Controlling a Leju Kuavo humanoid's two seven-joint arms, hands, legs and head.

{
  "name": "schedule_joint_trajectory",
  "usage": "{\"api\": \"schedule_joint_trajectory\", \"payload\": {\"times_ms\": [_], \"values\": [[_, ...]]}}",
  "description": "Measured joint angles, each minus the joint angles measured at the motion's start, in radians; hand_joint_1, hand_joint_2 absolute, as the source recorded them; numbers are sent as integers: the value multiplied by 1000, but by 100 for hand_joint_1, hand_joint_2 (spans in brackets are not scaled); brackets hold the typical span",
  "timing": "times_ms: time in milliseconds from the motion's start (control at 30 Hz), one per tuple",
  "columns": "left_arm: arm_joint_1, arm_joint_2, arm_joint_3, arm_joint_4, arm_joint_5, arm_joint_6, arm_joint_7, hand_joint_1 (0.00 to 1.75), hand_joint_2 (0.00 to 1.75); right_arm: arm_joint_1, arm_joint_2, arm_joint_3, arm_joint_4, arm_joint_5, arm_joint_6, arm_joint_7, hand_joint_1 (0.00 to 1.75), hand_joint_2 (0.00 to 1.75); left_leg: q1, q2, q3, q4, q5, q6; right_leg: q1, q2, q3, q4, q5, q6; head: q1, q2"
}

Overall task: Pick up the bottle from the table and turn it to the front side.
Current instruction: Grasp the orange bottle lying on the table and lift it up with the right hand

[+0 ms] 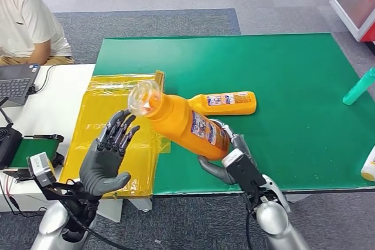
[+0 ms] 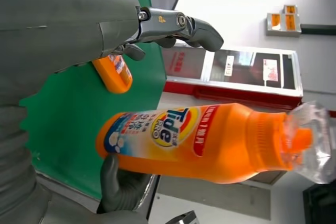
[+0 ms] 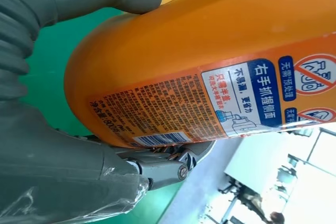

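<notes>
My right hand (image 1: pixel 229 159) grips an orange detergent bottle (image 1: pixel 188 124) by its base and holds it above the green mat, tilted with its clear cap (image 1: pixel 143 96) toward my left. The back label faces up in the head view. In the left wrist view the bottle (image 2: pixel 206 140) shows its front logo. In the right wrist view the bottle (image 3: pixel 222 61) lies between the thumb and fingers (image 3: pixel 174 163). My left hand (image 1: pixel 106 156) hovers open, fingers spread, just left of the cap, apart from it. A second orange bottle (image 1: pixel 225 102) lies flat on the mat behind.
A green mat (image 1: pixel 287 86) covers the table, with a yellow plastic sheet (image 1: pixel 101 115) on its left part. A teal bottle (image 1: pixel 359 89) lies at the right edge and a white bottle (image 1: pixel 369 165) sits lower right. A person (image 1: pixel 26 21) with a laptop (image 1: pixel 15 80) sits far left.
</notes>
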Motion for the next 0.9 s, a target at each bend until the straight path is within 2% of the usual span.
{"api": "schedule_joint_trajectory", "payload": {"times_ms": [467, 900], "values": [[-28, -5, -21, 9, -32, 28, -18, 0, 175, 0, 22, 76, -52, 29, -29, -2, 175, 175, 0, 0, 0, 0, 0, 0, 0, 0, 0, 0, 0, 0, 0, 0], [-90, -2, -18, 12, 24, -16, -13, 0, 175, -25, 20, 157, -54, 33, -14, 8, 175, 175, 0, 0, 0, 0, 1, -1, 0, 0, 0, 0, 0, 0, 0, 0]]}}
